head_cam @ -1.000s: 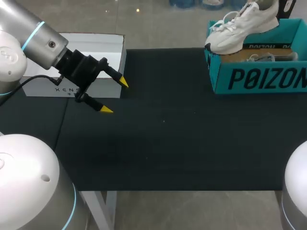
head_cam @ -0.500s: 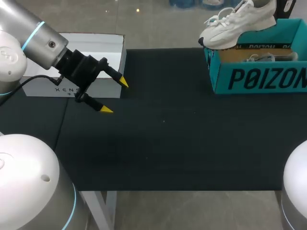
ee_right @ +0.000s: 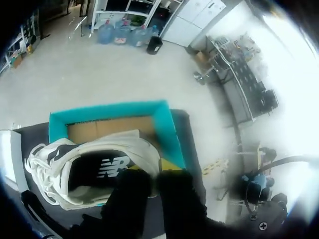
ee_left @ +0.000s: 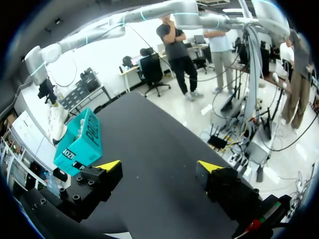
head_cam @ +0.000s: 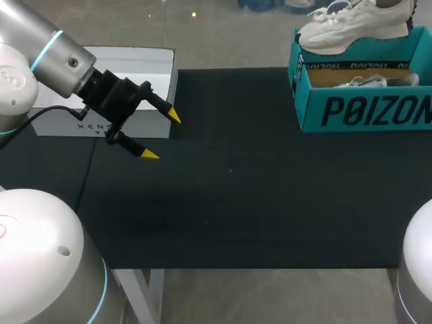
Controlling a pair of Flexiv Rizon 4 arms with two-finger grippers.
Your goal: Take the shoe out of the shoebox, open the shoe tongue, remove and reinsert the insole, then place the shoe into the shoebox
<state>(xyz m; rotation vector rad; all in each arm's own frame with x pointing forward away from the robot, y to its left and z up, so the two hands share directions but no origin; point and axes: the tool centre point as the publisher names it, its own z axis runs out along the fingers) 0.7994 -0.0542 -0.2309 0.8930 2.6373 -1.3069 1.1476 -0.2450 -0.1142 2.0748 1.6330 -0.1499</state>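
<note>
Gripping white laced shoe (head_cam: 351, 27) above teal cardboard shoebox (head_cam: 364, 111), right jaws clamped; left jaws apart.

Passage over black table mat (head_cam: 256, 202) between white rectangular box (head_cam: 145, 67) and teal cardboard shoebox (head_cam: 364, 108); white sneaker (head_cam: 344, 27) above shoebox.

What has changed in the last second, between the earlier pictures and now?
The white shoe, held by the right claw, swung left past the edge of the shoebox, then came back right, so it is now over the shoebox. The shoebox itself and the open left claw stayed as they were.
</note>
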